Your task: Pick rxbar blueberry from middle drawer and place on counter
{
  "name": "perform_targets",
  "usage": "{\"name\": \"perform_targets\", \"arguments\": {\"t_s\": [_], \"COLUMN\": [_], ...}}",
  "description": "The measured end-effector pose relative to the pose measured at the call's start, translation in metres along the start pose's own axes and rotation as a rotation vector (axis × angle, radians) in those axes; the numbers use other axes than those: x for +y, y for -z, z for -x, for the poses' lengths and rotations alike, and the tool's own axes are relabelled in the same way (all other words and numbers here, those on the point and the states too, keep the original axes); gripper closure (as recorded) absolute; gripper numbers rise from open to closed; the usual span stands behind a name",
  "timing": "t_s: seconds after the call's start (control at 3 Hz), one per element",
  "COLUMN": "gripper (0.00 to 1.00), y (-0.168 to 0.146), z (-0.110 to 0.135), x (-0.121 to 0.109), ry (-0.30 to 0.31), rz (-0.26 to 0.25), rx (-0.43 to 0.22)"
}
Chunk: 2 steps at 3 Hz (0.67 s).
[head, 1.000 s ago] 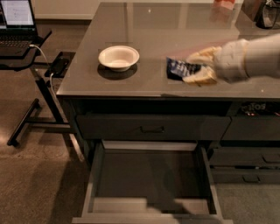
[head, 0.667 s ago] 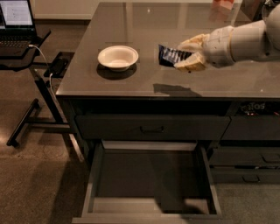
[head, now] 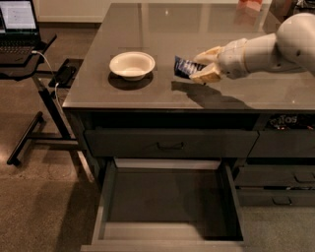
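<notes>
The rxbar blueberry point(head: 184, 66) is a small dark blue bar with pale print. My gripper point(head: 201, 66) is shut on it and holds it just above the counter point(head: 206, 34), to the right of the white bowl point(head: 132, 64). The arm reaches in from the right. The bar's shadow lies on the counter right below it. The middle drawer point(head: 167, 206) is pulled open below the counter's front edge, and its dark interior holds nothing that I can see.
A shut drawer front with a small black handle point(head: 170, 145) sits above the open drawer. More drawers point(head: 275, 177) are at the right. A laptop point(head: 17, 19) on a black stand point(head: 39, 98) is at the left. An orange object point(head: 250, 5) stands at the counter's far edge.
My gripper has carried the bar to the left and a little away from the counter's front, closer to the white bowl. The drawer and bowl have not moved.
</notes>
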<state>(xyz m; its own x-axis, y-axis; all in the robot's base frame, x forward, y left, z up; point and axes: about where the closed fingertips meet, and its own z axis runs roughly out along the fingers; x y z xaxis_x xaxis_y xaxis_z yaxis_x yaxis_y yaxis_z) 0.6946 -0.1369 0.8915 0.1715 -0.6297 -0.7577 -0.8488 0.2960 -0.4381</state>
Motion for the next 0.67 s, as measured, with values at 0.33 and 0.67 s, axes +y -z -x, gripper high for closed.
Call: {"name": "perform_targets", "arguments": {"t_s": [0.33,0.67], "gripper": [0.81,0.58], "y": [-0.0017,-0.0018], "z": [-0.0017,-0.0017], "x": [0.0005,0.0005], "ry": [-0.002,-0.002], "rz": [0.002,0.002], "rx": [0.000,0.000]}}
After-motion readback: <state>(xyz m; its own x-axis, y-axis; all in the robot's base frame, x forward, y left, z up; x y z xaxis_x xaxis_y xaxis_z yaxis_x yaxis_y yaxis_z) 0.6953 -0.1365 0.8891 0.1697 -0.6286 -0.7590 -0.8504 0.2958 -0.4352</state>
